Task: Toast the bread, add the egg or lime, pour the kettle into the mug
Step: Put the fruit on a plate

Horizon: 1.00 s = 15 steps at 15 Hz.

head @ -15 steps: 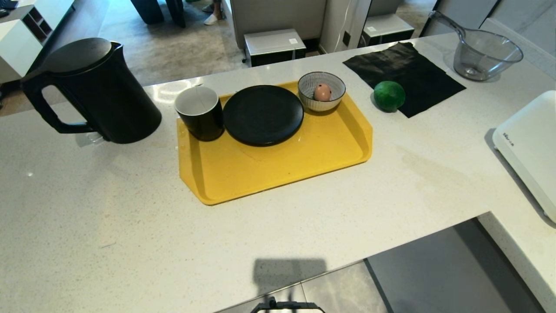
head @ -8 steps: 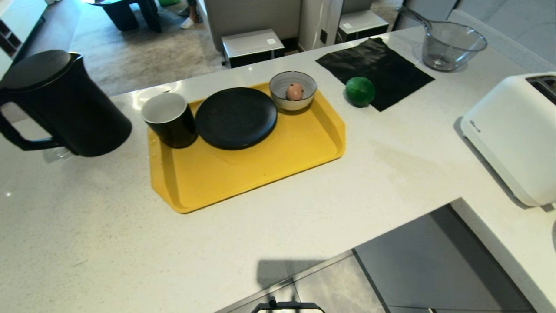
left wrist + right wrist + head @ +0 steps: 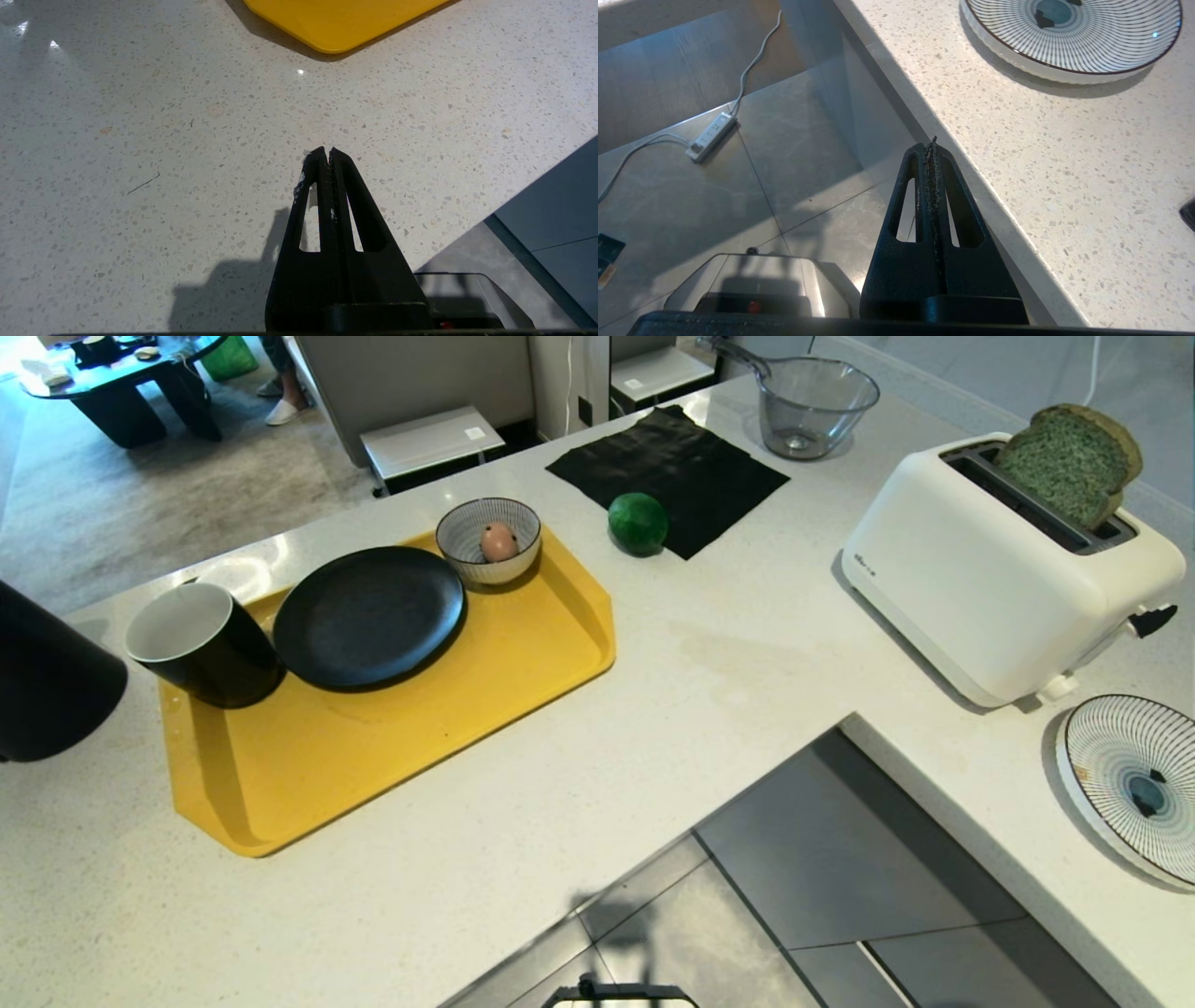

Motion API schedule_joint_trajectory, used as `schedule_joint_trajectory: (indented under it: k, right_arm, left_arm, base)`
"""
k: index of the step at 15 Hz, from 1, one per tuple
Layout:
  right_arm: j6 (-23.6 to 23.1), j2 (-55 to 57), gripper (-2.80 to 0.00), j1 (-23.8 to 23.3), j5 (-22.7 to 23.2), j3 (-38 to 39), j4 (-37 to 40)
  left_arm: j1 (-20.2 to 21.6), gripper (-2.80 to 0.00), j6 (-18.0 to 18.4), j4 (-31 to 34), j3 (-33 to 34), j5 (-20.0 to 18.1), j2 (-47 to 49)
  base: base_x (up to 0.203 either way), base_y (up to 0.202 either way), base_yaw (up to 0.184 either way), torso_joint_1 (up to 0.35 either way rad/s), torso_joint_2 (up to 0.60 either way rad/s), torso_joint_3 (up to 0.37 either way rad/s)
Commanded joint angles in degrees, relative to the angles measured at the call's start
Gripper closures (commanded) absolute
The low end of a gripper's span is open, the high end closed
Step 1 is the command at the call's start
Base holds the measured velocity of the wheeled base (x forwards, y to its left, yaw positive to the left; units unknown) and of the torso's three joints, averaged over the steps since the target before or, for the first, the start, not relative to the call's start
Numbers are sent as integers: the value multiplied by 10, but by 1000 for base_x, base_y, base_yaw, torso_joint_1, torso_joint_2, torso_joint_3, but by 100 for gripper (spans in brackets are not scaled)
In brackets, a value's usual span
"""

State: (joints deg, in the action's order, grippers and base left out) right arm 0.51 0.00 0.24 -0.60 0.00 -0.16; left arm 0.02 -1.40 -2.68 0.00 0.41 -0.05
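Note:
A green bread slice stands upright in the far slot of the white toaster at the right. The lime rests at the edge of a black cloth. An egg lies in a striped bowl on the yellow tray, beside a black plate and the black mug. The black kettle is cut off at the left edge. My left gripper is shut and empty over bare counter near the tray corner. My right gripper is shut and empty over the counter edge.
A striped plate sits on the counter's right wing, near the toaster. A clear glass bowl stands at the back. The counter forms an inner corner around grey floor. A power strip lies on the floor.
The whole view has swung to the right: tray, kettle and lime slid left in the picture, and the toaster with the bread and the striped plate came into view. Nothing on the counter moved.

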Motion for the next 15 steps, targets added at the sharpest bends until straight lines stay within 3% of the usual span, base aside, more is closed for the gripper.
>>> schedule_joint_trajectory:
  k: [1, 8, 15]
  right_arm:
    - [-1, 1, 0, 0, 0, 0, 0]
    - [0, 1, 0, 0, 0, 0, 0]
    - [0, 1, 0, 0, 0, 0, 0]
  left_arm:
    - [1, 0, 0, 0, 10, 0, 0]
    - [1, 0, 0, 0, 10, 0, 0]
    - [1, 0, 0, 0, 10, 0, 0]
  base:
    - [0, 0, 0, 0, 0, 0]
    - [-1, -1, 9, 0, 0, 0]
    - [0, -8, 165, 3, 3, 5]
